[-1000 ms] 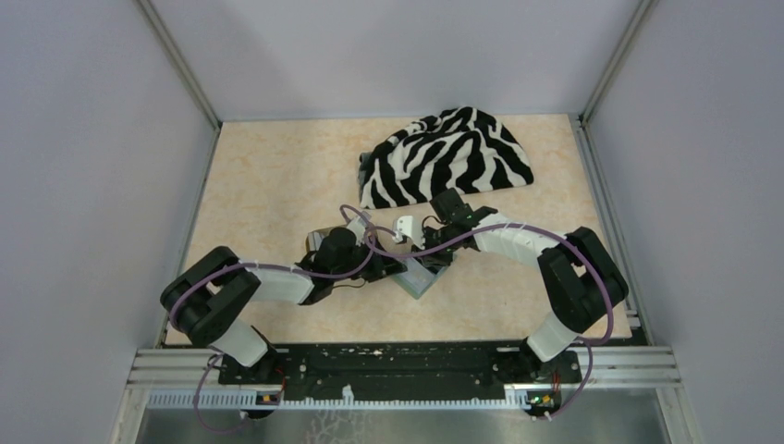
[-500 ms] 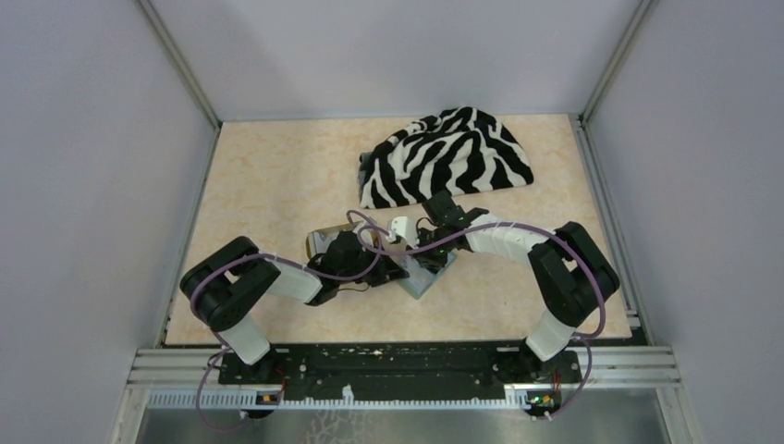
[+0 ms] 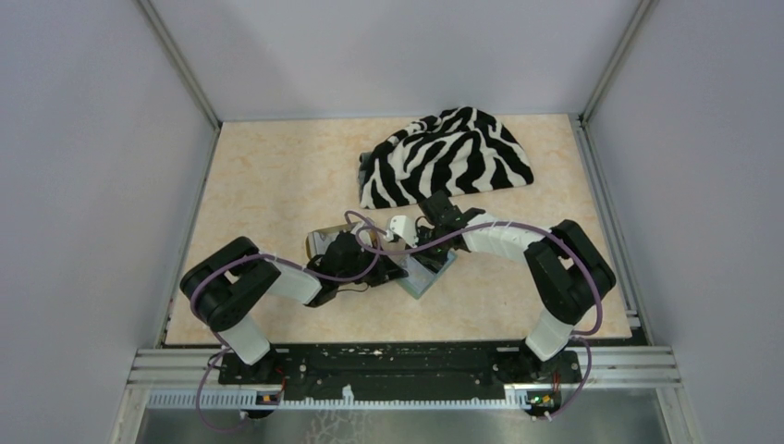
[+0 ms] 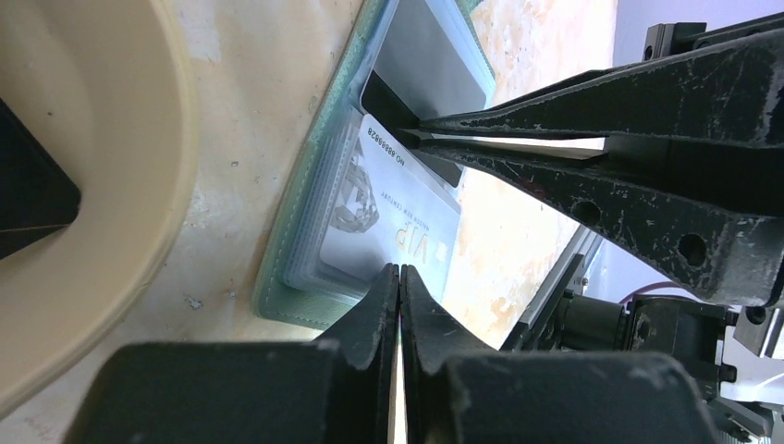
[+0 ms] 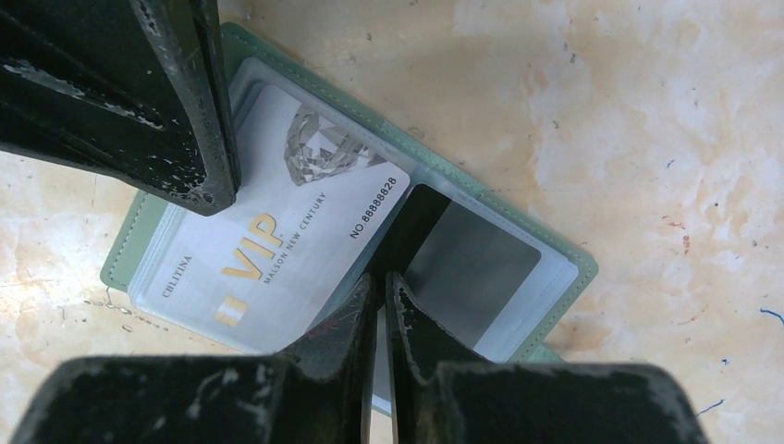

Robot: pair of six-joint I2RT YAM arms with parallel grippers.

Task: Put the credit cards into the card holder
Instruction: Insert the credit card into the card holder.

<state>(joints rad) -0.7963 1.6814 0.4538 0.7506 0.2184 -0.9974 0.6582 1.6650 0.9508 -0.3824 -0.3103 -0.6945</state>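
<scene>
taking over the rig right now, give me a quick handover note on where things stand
Left gripper: shut, tips resting against the silver VIP card; nothing visibly clamped.
Right gripper: shut, tips at the other side of that card, by its number.
Card holder: lying open beside the tan tray.
Done: the VIP card looks partly slid into a clear pocket.
Left: seat it fully, then load the other card, the grey one with a black stripe beside it.
</scene>
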